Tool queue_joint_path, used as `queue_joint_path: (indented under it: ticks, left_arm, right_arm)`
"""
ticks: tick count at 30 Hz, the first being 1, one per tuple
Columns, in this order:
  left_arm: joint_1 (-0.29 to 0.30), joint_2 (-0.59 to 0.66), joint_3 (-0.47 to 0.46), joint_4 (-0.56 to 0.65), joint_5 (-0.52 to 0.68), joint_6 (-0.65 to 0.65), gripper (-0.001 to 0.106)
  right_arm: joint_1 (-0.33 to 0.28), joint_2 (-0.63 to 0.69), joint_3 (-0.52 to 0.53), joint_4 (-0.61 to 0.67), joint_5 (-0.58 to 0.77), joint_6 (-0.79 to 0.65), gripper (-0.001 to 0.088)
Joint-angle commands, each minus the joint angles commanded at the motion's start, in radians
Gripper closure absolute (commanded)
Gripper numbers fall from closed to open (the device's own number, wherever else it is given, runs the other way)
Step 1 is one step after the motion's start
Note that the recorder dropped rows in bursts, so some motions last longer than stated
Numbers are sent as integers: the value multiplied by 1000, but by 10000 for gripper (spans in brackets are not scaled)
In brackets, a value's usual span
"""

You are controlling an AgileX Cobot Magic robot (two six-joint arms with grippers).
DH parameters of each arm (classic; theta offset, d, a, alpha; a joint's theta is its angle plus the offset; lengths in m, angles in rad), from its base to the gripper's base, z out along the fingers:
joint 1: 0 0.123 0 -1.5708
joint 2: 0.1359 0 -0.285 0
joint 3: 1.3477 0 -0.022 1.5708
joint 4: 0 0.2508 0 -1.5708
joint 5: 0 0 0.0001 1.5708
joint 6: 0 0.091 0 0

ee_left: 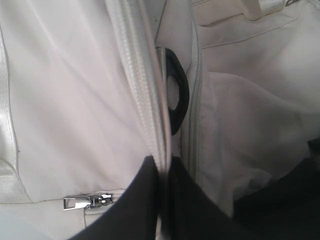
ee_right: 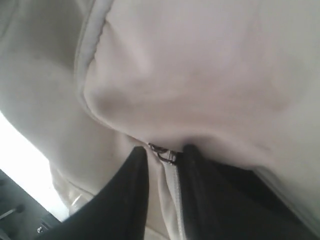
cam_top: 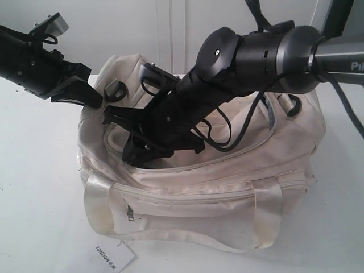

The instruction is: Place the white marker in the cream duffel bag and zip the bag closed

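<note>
The cream duffel bag point(cam_top: 227, 187) rests on the white table point(cam_top: 34, 199). At the bag's top opening, the left gripper point(ee_left: 161, 172) pinches the zip edge point(ee_left: 135, 100) tight. The right gripper point(ee_right: 164, 167) is also there, fingers parted astride the zip track point(ee_right: 172, 200).

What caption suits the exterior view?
Two arms work at the top of the cream duffel bag on a white table, paper tag beside it.

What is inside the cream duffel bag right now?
The right gripper reaches into the open cream duffel bag, where light lining shows. No white marker is visible; the gripper and the bag's folds cover the rest.
</note>
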Motion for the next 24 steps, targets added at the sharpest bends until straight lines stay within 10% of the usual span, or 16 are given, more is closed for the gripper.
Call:
queue_joint_path:
  ticks: [24]
  left_arm:
    - [0, 0, 0, 0, 0, 0, 1053]
  right_arm:
    - [1, 29, 2, -19, -55, 100, 635]
